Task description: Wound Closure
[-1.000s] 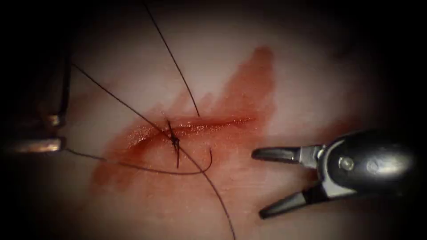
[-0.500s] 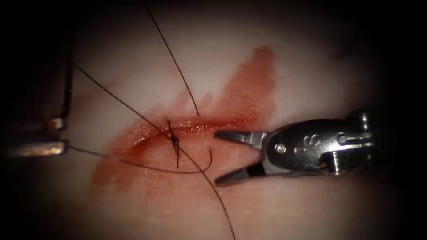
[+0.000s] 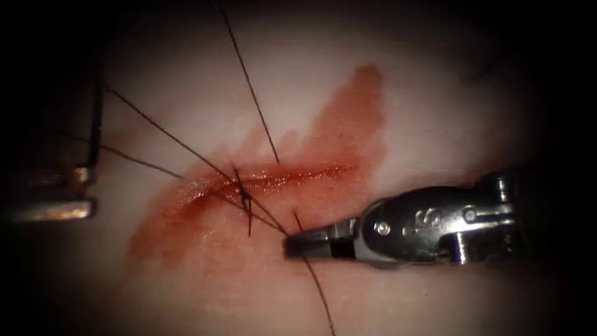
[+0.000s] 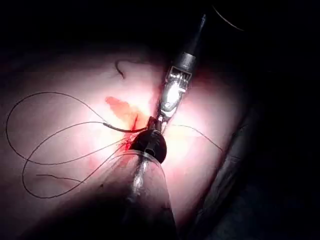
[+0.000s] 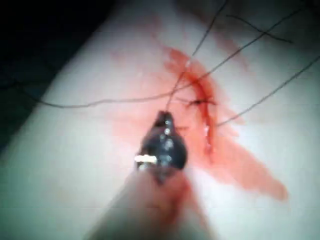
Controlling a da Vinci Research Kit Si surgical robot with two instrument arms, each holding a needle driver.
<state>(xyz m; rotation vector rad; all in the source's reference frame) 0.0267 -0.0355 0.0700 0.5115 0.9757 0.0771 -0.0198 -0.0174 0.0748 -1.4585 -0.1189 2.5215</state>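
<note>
Endoscope view: right tool [image 3: 292, 244] grips thread [image 3: 186, 149] beside the cut [image 3: 280, 177]

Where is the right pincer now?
In the endoscope view the right pincer sits just below and right of the cut, shut on the thread beside the knot.

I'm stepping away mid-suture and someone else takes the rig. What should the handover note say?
Right tool: jaws shut on the thread, just right of the knot, below the cut.
Left tool: at the left edge of the endoscope view, thread strands running to it. A dark curved piece at its tip may be the needle; I cannot confirm.
Done: one knotted stitch across the cut.
Left: the cut right of the knot has no stitch; red fluid lies on the tissue.
</note>
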